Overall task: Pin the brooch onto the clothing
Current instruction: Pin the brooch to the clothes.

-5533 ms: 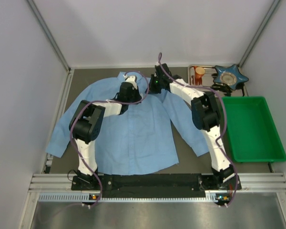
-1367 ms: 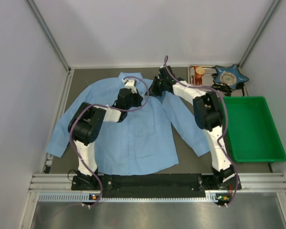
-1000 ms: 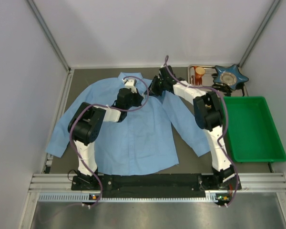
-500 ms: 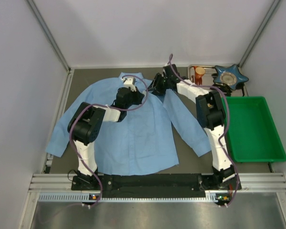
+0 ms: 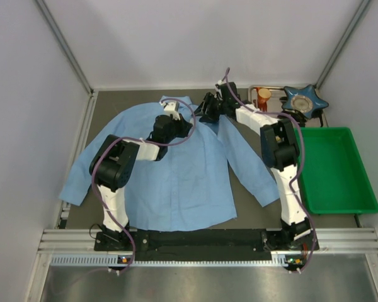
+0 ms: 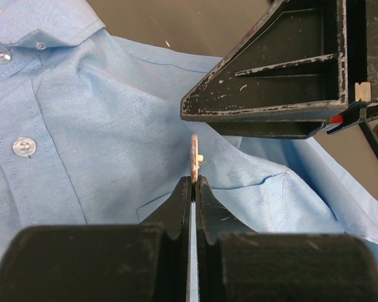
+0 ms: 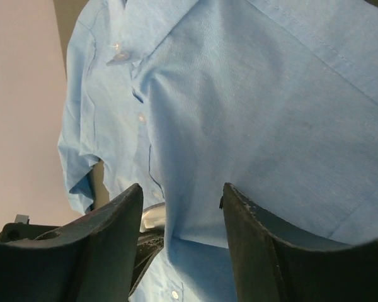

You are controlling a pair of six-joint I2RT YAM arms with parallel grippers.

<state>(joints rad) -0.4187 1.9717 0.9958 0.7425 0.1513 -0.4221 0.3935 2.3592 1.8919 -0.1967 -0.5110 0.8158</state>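
Table [image 5: 113, 104]: shirt [image 5: 176, 170] | left gripper [image 6: 193, 182] pinches brooch [image 6: 193, 157] | tray [image 5: 276, 94]: orange jar [image 5: 263, 97] | green bin [image 5: 331, 170]

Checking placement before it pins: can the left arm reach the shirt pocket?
Probably yes. The left pincer, shut on the brooch, hangs just over the pocket with only bare shirt below; the right pincer sits aside.

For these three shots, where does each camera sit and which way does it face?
Top external: above and behind the arm bases, looking down at the shirt on the table; left arm and right arm show.
Left wrist: on the left arm, looking along the left gripper, shut on the brooch, over the shirt.
Right wrist: on the right arm, looking between the fingers of the open right gripper at the shirt front.
Shared: left wrist also catches the right gripper.
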